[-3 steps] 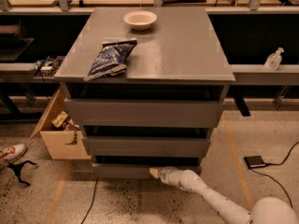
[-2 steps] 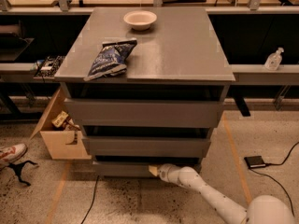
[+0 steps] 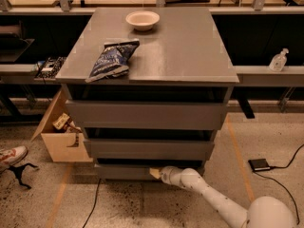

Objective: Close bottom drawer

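The bottom drawer (image 3: 124, 171) is the narrowest of three grey drawers in the cabinet (image 3: 147, 113), low near the floor, its plain front nearly flush under the middle drawer (image 3: 148, 148). My gripper (image 3: 156, 173) is at the end of a white arm that reaches in from the lower right. Its tip is pressed against the middle of the bottom drawer's front.
A white bowl (image 3: 142, 19) and a blue chip bag (image 3: 111, 59) lie on the cabinet top. An open cardboard box (image 3: 61, 132) stands on the floor at the left. A black device (image 3: 260, 165) with a cable lies on the floor at the right.
The gripper has pushed a little further in towards the cabinet, and the bottom drawer's front has moved back with it.
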Action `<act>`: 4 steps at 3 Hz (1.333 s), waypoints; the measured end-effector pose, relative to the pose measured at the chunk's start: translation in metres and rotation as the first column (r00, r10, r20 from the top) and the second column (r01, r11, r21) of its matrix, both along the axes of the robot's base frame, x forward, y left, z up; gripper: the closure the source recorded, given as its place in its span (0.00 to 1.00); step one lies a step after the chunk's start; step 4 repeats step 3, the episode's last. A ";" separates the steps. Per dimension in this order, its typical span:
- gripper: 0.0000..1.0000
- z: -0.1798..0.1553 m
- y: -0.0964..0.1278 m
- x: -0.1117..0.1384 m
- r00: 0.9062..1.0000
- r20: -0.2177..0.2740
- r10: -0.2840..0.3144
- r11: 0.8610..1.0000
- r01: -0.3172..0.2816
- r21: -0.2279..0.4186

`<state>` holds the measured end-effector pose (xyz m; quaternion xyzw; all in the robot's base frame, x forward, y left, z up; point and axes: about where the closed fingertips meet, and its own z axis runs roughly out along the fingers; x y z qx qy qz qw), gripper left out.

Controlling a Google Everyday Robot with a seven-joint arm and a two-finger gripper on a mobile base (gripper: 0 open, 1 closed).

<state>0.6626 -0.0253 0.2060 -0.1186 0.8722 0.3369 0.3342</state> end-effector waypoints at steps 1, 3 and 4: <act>1.00 0.000 0.000 0.000 1.000 0.000 0.000 1.000 0.000 0.000; 1.00 0.000 0.000 0.000 1.000 -0.001 0.000 1.000 0.000 0.000; 1.00 0.000 0.000 0.000 1.000 -0.001 0.000 1.000 0.000 0.000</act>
